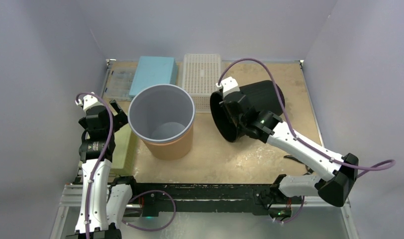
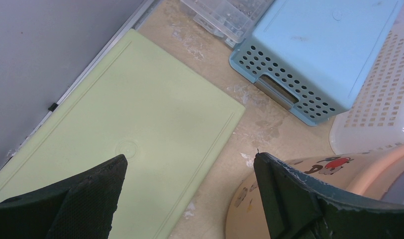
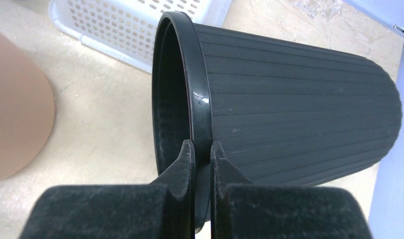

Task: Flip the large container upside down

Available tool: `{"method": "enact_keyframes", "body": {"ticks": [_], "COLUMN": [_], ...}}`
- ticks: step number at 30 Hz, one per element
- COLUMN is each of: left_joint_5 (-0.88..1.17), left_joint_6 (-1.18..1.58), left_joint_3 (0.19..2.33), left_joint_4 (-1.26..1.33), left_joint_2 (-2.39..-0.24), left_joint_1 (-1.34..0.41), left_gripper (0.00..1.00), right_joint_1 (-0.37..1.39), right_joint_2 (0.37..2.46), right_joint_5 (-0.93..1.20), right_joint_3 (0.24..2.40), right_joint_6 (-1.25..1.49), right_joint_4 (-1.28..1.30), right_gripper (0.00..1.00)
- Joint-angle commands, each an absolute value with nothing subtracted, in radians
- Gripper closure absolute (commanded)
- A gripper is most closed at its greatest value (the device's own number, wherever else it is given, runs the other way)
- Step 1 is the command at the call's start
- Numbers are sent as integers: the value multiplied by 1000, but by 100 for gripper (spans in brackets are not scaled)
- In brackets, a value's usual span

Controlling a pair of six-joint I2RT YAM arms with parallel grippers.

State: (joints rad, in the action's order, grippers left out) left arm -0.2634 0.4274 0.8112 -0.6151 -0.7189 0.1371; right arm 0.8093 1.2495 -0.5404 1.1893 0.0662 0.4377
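A black ribbed container (image 1: 259,97) lies on its side at the right of the table, its open mouth facing left toward a peach container (image 1: 167,144) that stands upright with its grey inside showing. My right gripper (image 1: 233,117) is shut on the black container's rim (image 3: 200,99), one finger inside the mouth and one on the outer wall (image 3: 299,104); the gripper (image 3: 202,147) pinches the rim's near part. My left gripper (image 1: 104,112) hangs open at the left, over an upside-down green basket (image 2: 140,124), its jaws (image 2: 190,162) wide apart beside the peach container (image 2: 240,209), holding nothing.
A blue perforated basket (image 1: 152,72) and a white perforated basket (image 1: 202,74) lie upside down at the back. A clear parts box (image 1: 120,79) sits at the back left. The green basket (image 1: 123,147) lies along the left edge. Grey walls enclose the table.
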Motion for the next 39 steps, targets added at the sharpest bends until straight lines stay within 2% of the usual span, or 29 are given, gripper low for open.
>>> {"method": "enact_keyframes", "body": {"ticks": [1,8,15,21,25,31,36,39], "left_joint_5": [-247,-254,-254,-246,-242,-235,-230,-234], "left_joint_6": [436,438,439,440,440,440,439,439], "left_joint_3": [809,810,809,807,805,804,804,804], "left_joint_4": [-577,-578,-579,-576,-574,-572,-572,-572], "left_joint_2": [-718,-712,-709,-705,-706,-713,-715,-712], "left_joint_1": [142,143,142,141,141,141,141,142], "left_gripper": [1,2,2,2,1,2,2,1], "right_joint_1": [947,1081,1075,872,828,830,871,960], "right_joint_2": [1285,1365,1155,1129,1117,1166,1226,1290], "right_joint_5": [-746,-910,-800,-835,-850,-771,-828,-868], "right_joint_3": [1228,1263,1217,1214,1207,1250,1291,1317], "right_joint_6": [121,254,235,227,208,172,229,279], "right_joint_4": [581,751,663,756,756,771,823,865], "right_gripper": [100,100,100,100,100,100,100,100]}}
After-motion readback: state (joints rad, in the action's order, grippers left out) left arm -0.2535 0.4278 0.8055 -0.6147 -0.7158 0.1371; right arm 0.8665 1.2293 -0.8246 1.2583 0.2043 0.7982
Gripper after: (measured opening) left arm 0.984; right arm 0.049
